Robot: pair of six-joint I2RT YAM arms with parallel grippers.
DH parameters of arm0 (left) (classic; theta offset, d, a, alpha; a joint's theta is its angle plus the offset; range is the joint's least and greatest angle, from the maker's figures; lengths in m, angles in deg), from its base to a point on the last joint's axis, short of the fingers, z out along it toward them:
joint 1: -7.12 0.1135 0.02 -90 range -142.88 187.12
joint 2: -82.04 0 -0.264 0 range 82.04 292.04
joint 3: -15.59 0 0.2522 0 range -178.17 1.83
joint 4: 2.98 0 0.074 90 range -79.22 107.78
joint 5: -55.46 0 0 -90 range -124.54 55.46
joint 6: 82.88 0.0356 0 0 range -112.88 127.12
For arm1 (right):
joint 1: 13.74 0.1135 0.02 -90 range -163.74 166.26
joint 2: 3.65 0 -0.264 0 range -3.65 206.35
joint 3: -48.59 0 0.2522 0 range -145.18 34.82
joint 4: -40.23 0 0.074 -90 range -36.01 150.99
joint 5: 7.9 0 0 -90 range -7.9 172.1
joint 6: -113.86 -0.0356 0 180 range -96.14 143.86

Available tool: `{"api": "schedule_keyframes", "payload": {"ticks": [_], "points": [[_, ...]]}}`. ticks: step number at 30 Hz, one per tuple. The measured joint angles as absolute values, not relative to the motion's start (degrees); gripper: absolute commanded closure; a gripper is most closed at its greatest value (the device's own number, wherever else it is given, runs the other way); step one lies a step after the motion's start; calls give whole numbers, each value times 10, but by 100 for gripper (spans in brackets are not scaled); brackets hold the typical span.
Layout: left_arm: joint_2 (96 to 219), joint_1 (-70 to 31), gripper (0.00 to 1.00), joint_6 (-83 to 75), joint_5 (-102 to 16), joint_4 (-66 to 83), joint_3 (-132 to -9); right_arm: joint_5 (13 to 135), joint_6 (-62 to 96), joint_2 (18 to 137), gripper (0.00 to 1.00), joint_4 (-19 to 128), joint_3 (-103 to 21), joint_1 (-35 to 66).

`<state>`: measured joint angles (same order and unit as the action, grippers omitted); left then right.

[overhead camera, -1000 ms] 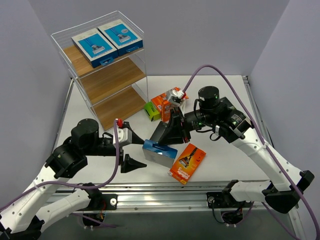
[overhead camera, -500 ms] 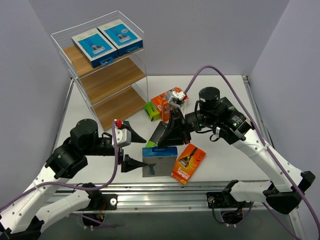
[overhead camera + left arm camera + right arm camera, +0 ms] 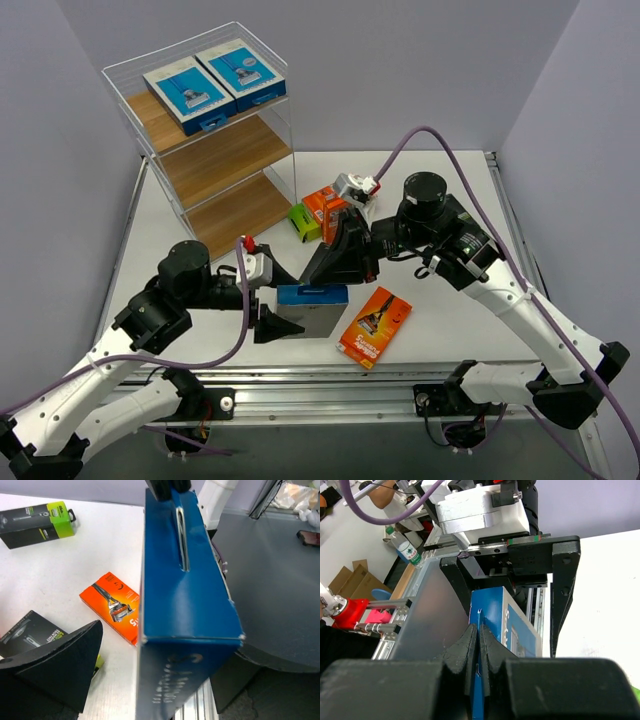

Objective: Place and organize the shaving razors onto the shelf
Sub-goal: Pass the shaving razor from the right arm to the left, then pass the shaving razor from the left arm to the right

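Surroundings, left to right.
White table [image 3: 450,185] met a far grey wall [image 3: 400,70]; aluminium rail [image 3: 330,377] edged its near side.

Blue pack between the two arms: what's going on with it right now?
It looks like a handover. The right gripper is shut on the top edge of the blue pack, holding it on edge. The left gripper is open, with its fingers on either side of the pack but not closed on it. Two more blue packs lie on the top board of the shelf. An orange pack lies on the table nearby.
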<state>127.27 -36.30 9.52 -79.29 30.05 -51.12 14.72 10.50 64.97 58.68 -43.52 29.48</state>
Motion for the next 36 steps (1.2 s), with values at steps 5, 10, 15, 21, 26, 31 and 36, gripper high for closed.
{"api": "schedule_keyframes", "payload": {"ticks": [5, 10, 15, 21, 26, 31, 36], "points": [[1276, -363, 52, 89, -784, 288, -511, 146, 93, 650, 100, 566, -429, 295], [1256, -367, 71, 93, -762, 290, -506, 158, 89, 650, 92, 549, -423, 294], [1224, -367, 89, 99, -671, 319, -503, 177, 86, 649, 56, 549, -422, 287], [1198, -367, 89, 116, -508, 347, -503, 226, 50, 646, 37, 546, -422, 255], [1187, -367, 94, 130, -339, 349, -499, 331, -39, 640, 36, 541, -432, 214], [1221, -373, 98, 175, -153, 344, -503, 422, -126, 655, 37, 558, -462, 197], [1278, -415, 98, 239, -43, 333, -516, 480, -203, 669, 32, 575, -470, 197]]}}
